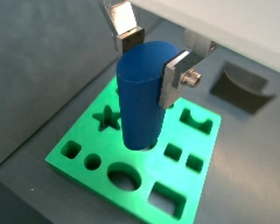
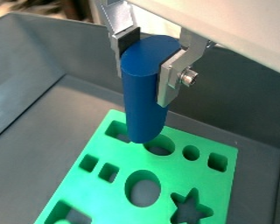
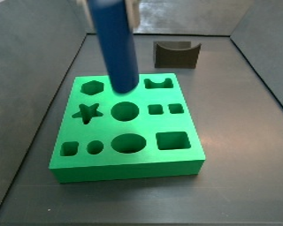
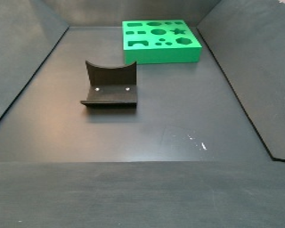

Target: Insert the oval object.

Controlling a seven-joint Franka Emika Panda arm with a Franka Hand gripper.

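The gripper [image 1: 153,63] above the block has silver metal fingers [image 1: 175,75] on the smooth, slightly glossy blue plastic oval object [image 1: 143,96], the green block [image 3: 130,128] looks like smooth plastic, and the dark fixture [image 4: 109,86] looks matt.

In this side view a flat bright green plastic block [image 4: 162,42] lies at the far end of the dark grey matte worktop [image 4: 169,116], its upper face cut with holes of several shapes, a star and a round one among them. Well apart from it, nearer the camera, stands the fixture [image 4: 109,85], a dark bracket with a curved upright back on a base plate. The tool does not appear in this picture
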